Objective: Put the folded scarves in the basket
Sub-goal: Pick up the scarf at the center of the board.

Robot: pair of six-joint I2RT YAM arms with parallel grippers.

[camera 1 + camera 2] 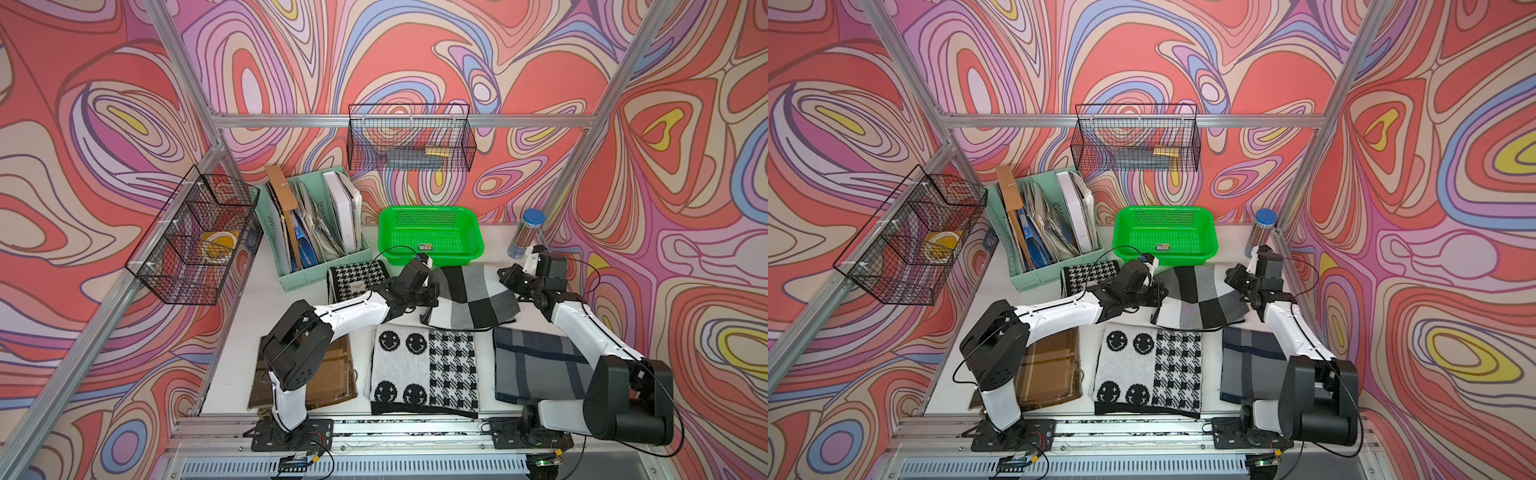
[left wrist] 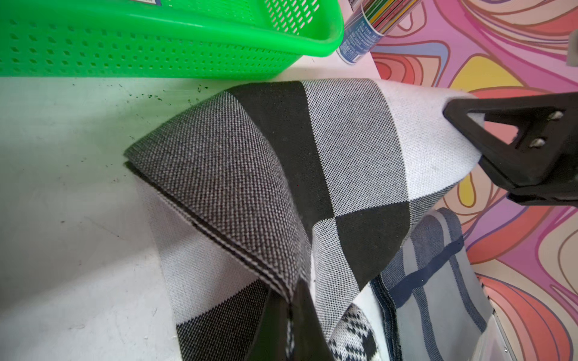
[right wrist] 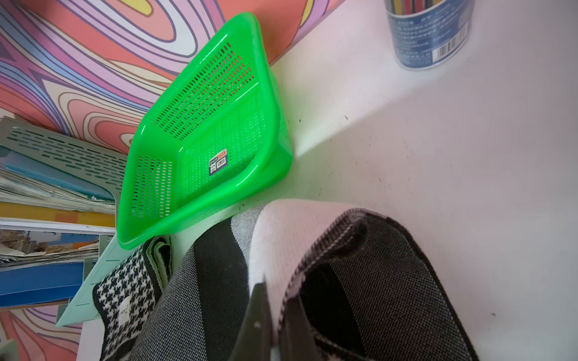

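The left claw (image 1: 430, 300) and right claw (image 1: 508, 282) pinched tight on the checked scarf (image 1: 469, 296). The green basket (image 1: 428, 218) sat just beyond both, a houndstooth scarf (image 1: 357, 276) beside the left claw, a pencil tube (image 1: 525, 232) past the right.

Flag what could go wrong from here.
The checked scarf is pinched at two edges by the left gripper and right gripper; its layers gape, so the fold may open. It looks about as wide as the basket and may snag the rim. The nearby pen tube could get knocked.
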